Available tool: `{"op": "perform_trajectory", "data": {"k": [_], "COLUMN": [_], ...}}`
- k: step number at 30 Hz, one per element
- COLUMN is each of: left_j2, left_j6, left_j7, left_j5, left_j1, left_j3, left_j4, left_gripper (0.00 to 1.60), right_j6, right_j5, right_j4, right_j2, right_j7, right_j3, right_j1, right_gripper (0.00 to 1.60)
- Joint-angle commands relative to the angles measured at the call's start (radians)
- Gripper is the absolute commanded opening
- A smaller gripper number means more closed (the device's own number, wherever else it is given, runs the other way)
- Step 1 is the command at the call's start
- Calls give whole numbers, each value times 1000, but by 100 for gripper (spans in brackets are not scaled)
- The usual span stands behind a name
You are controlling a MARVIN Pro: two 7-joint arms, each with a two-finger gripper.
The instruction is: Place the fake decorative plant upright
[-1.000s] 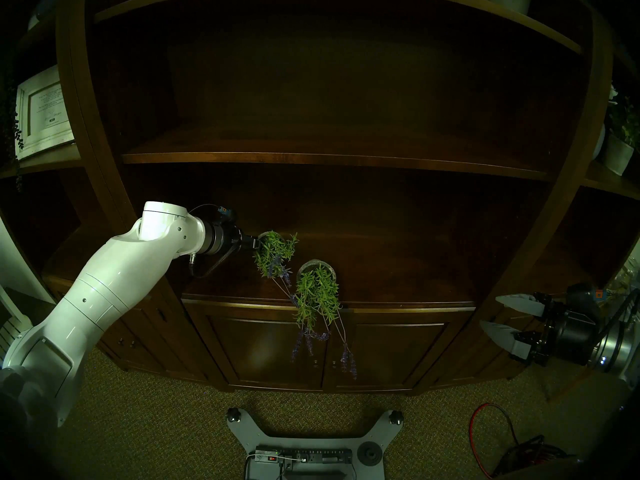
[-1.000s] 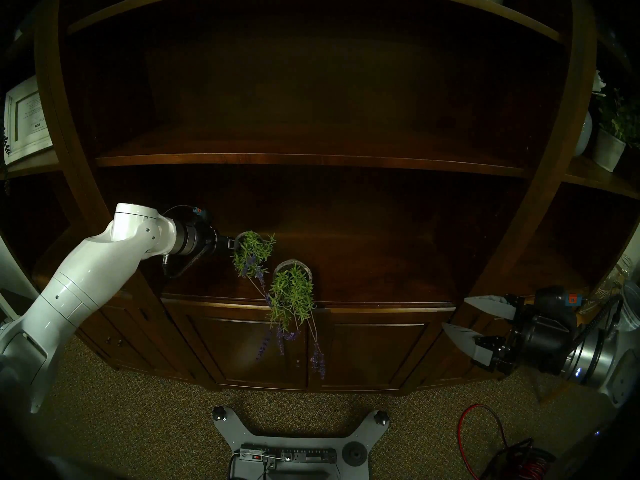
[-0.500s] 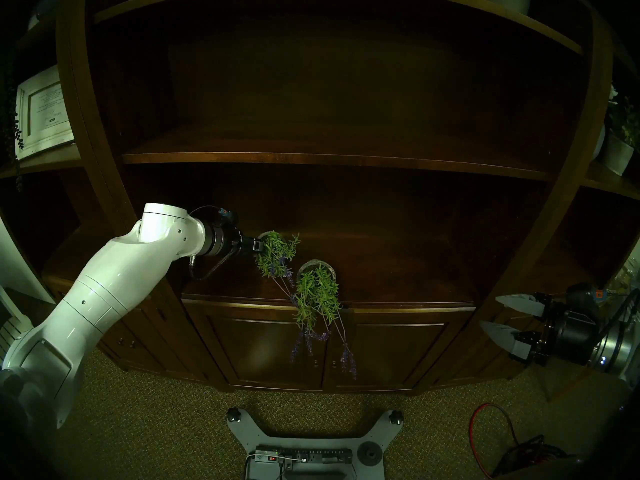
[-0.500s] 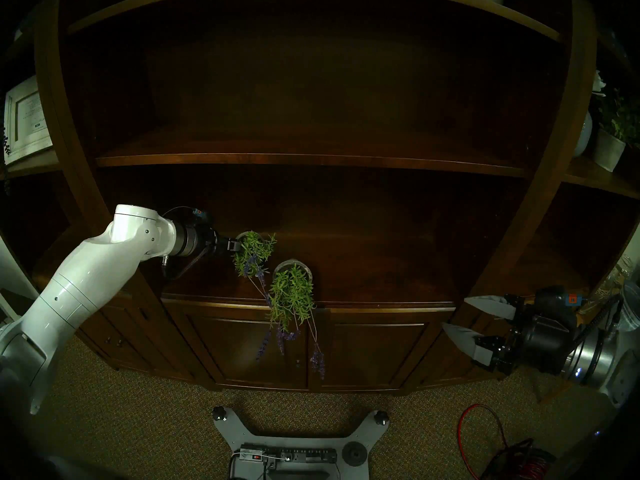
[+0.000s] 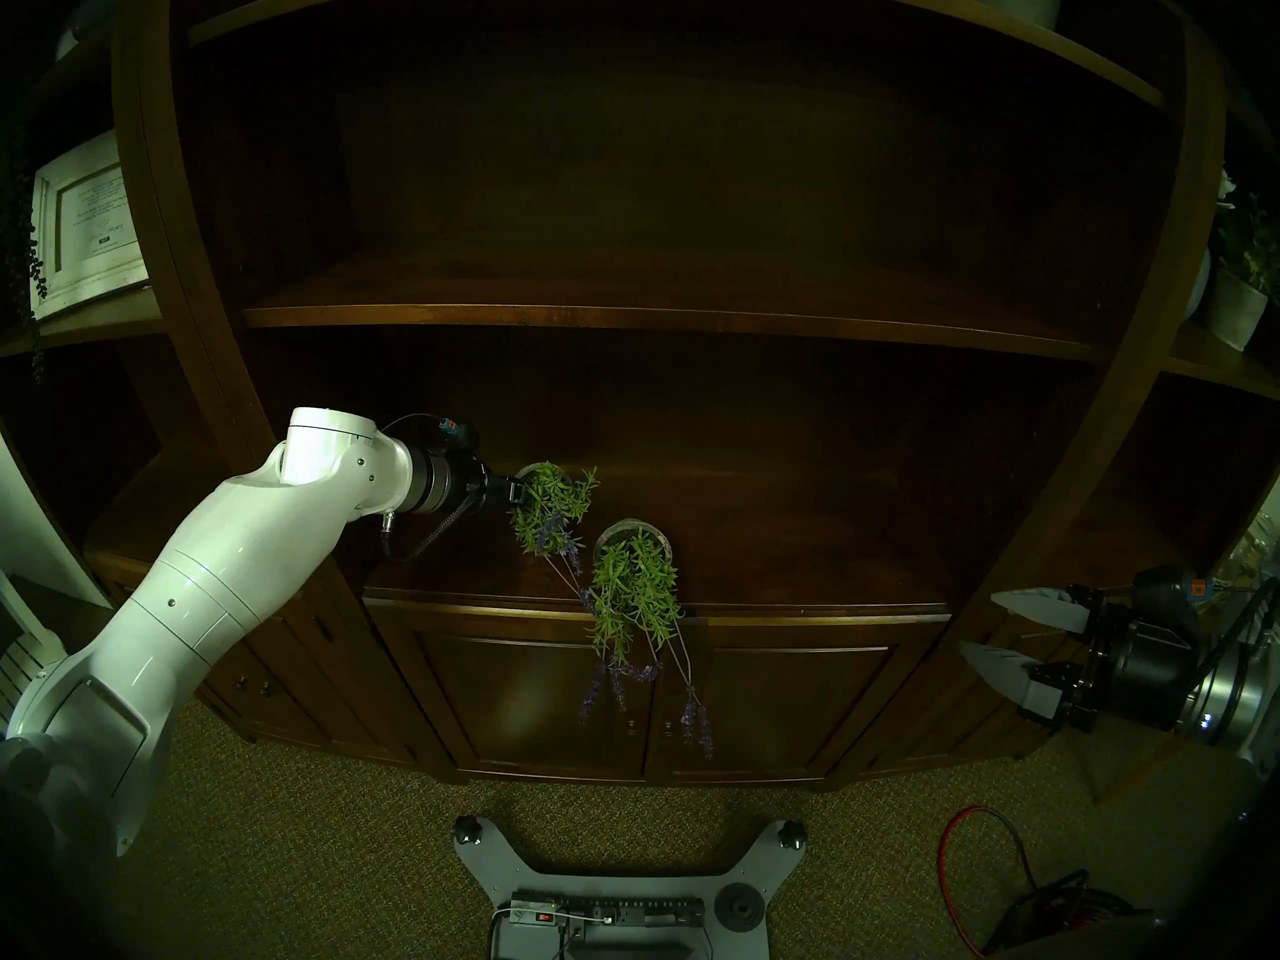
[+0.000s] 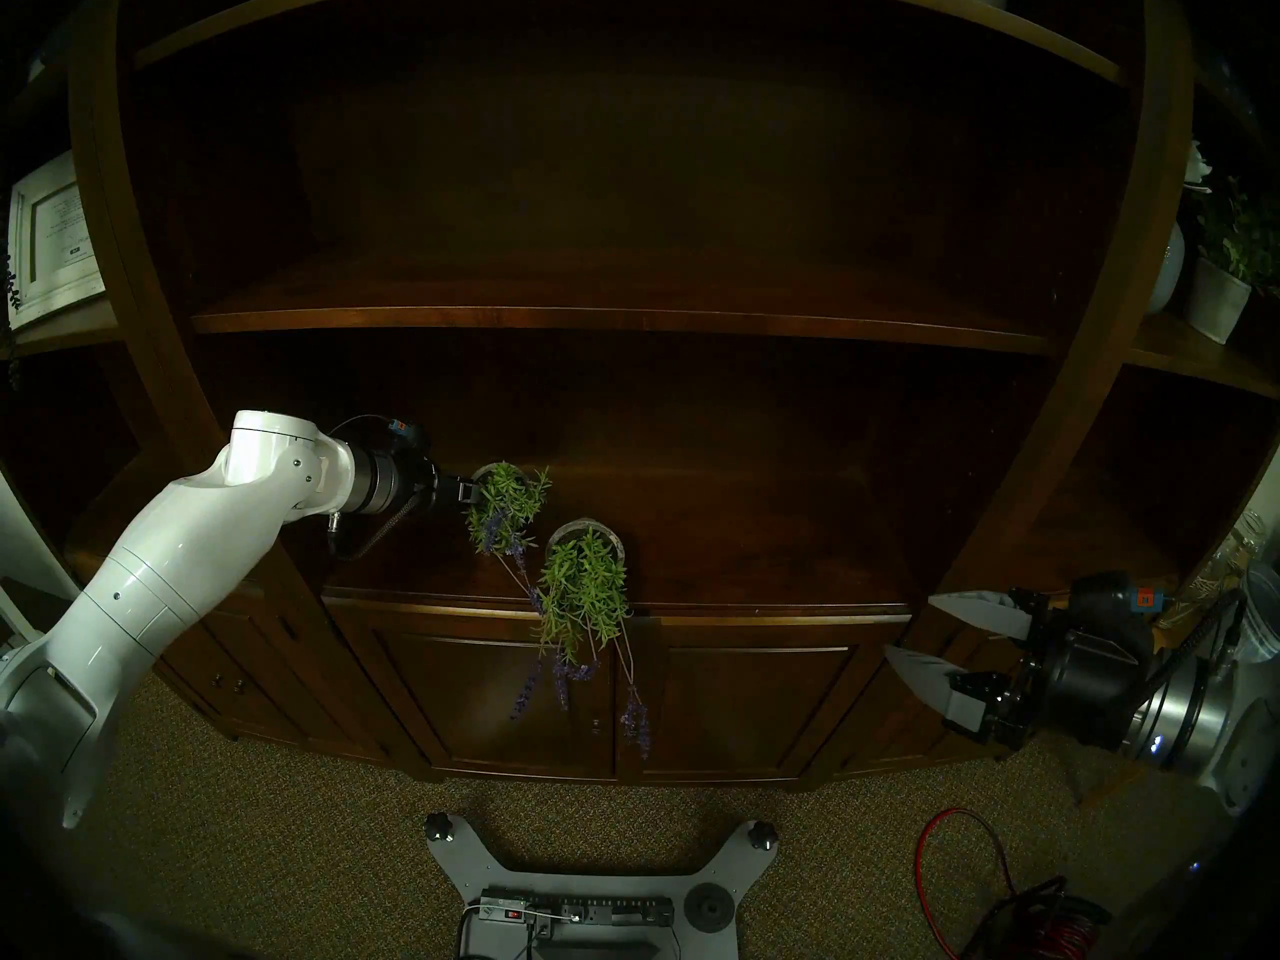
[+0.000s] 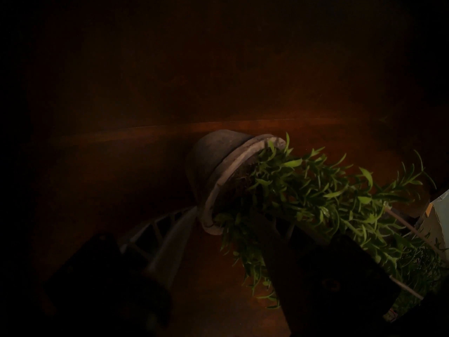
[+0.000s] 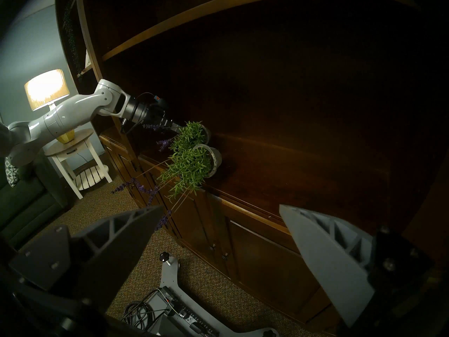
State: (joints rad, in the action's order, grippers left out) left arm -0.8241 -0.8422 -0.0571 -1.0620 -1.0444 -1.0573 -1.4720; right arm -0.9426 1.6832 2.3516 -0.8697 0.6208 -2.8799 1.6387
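On the dark wooden shelf (image 5: pixel 762 522) I see two fake plants lying tipped over. My left gripper (image 5: pixel 516 492) sits at the rim of the far plant (image 5: pixel 550 505), fingers spread around it; grip unclear. The near plant (image 5: pixel 634 584) overhangs the edge. My right gripper (image 5: pixel 997 629) hangs spread, well apart.

Dim, fisheye-bowed views with dark rims; a lit lamp (image 8: pixel 46 89) glares, shelf recesses nearly black.

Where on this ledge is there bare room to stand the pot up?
Bare: the ledge right of the right pot, out to the bookcase's right upright, and the strip behind both pots. Crowded: between the left pot and it, where foliage overlaps, and the front edge, where stems hang over.
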Motion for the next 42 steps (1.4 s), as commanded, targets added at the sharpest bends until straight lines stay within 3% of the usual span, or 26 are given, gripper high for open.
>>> {"op": "perform_trajectory", "data": {"k": [1, 20, 25, 30, 38, 42], "left_j2": [-11, -30, -39, -51, -57, -53], "left_j6": [16, 33, 34, 37, 39, 36], "left_j7": [-23, -47, -61, -74, -82, -78], "left_j5": [10, 54, 62, 71, 82, 82], "left_j1": [50, 72, 79, 81, 71, 59], "left_j3": [-5, 7, 10, 16, 16, 10], "left_j4": [10, 50, 65, 81, 76, 60], "left_gripper": [104, 115, 104, 79, 59, 33], "right_j6": [-4, -3, -3, -3, -4, -4], "right_j5": [-2, -2, -2, -2, -2, -2], "right_j4": [2, 2, 2, 2, 2, 2], "right_j2": [0, 0, 0, 0, 0, 0], "right_j7": [1, 1, 1, 1, 1, 1], "right_j3": [2, 2, 2, 2, 2, 2], "right_j1": [2, 2, 2, 2, 2, 2], "right_gripper": [160, 160, 160, 160, 160, 160]}}
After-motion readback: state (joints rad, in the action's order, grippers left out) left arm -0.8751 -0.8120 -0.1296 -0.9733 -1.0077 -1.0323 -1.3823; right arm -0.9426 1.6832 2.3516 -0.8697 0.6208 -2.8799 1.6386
